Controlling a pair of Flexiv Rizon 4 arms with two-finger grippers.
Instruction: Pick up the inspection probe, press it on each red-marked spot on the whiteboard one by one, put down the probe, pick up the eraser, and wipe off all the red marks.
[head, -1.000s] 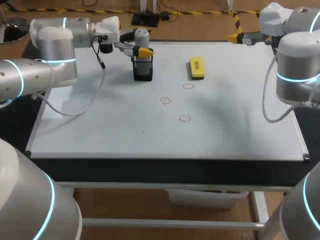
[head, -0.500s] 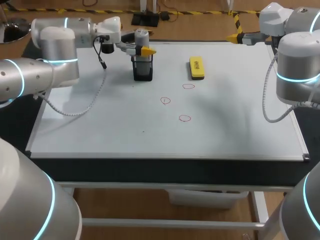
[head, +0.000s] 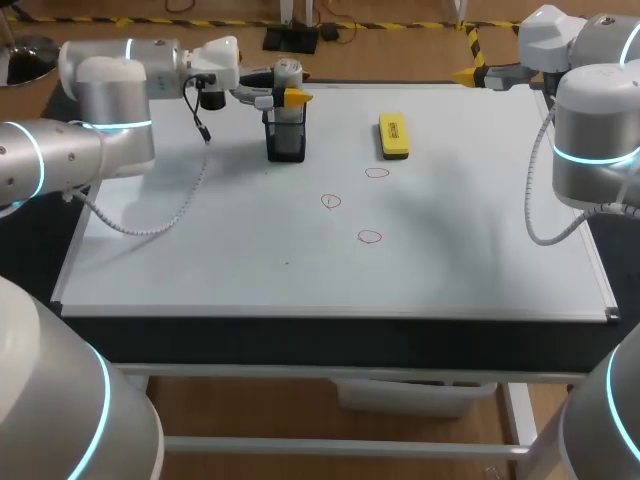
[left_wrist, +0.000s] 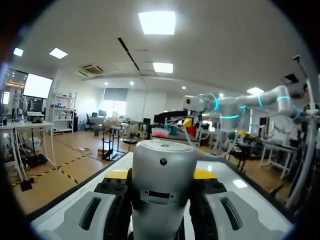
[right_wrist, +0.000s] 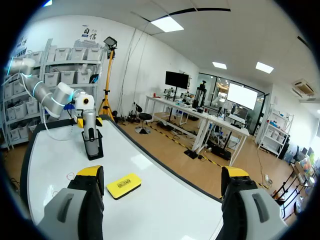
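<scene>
The inspection probe (head: 286, 78), a silver cylinder, stands upright in a black holder (head: 286, 142) near the whiteboard's (head: 200, 250) far edge, just left of centre. My left gripper (head: 283, 92) comes in from the left and is shut on the probe's upper part. In the left wrist view the probe (left_wrist: 162, 175) fills the gap, with the dark pads (left_wrist: 117, 210) against both its sides. Three red marks (head: 331, 201) lie mid-board. The yellow eraser (head: 393, 135) lies flat beyond them. My right gripper (right_wrist: 162, 200) hangs open and empty at the far right edge, well away from the eraser (right_wrist: 123, 185).
The left arm's cable (head: 165, 215) droops onto the whiteboard near its left side. The board's dark front edge (head: 330, 335) runs along the near side. The right arm (head: 590, 150) stands over the right edge.
The left gripper's fingers have closed in from wide open onto the probe's sides. The probe still stands in its holder. The right arm has not moved.
</scene>
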